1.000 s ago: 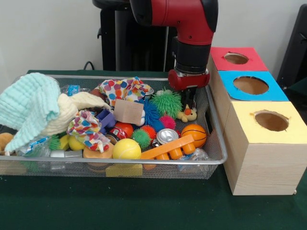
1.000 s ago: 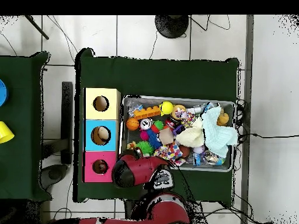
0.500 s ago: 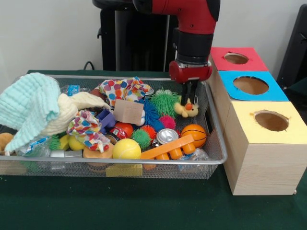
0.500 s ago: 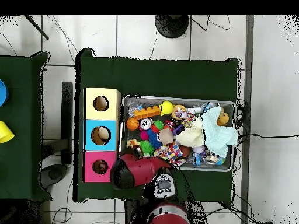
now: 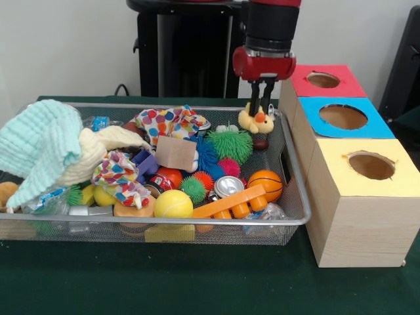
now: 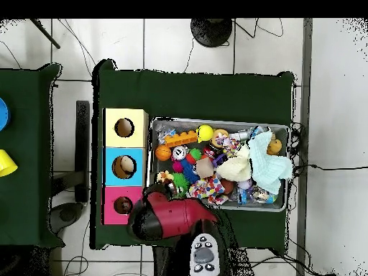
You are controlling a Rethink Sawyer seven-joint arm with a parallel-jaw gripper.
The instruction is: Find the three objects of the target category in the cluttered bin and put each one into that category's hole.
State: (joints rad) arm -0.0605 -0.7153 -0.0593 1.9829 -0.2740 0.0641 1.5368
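The gripper (image 5: 260, 110) is closed on a small yellow plush duck (image 5: 254, 121), holding it in the air above the far right corner of the wire mesh bin (image 5: 296, 190), close to the pink-topped box (image 5: 324, 80). The bin is crowded: a spiky green ball (image 5: 231, 145), a mini basketball (image 5: 265, 184), a yellow ball (image 5: 173, 204), an orange toy block (image 5: 231, 202), a silver can (image 5: 228, 186), a polka-dot cloth (image 5: 169, 123) and a mint green towel (image 5: 39, 146). Beside the bin stand the blue-topped box (image 5: 343, 117) and the yellow-topped box (image 5: 369, 166); overhead, a tan object (image 6: 126, 166) lies inside the blue box's hole.
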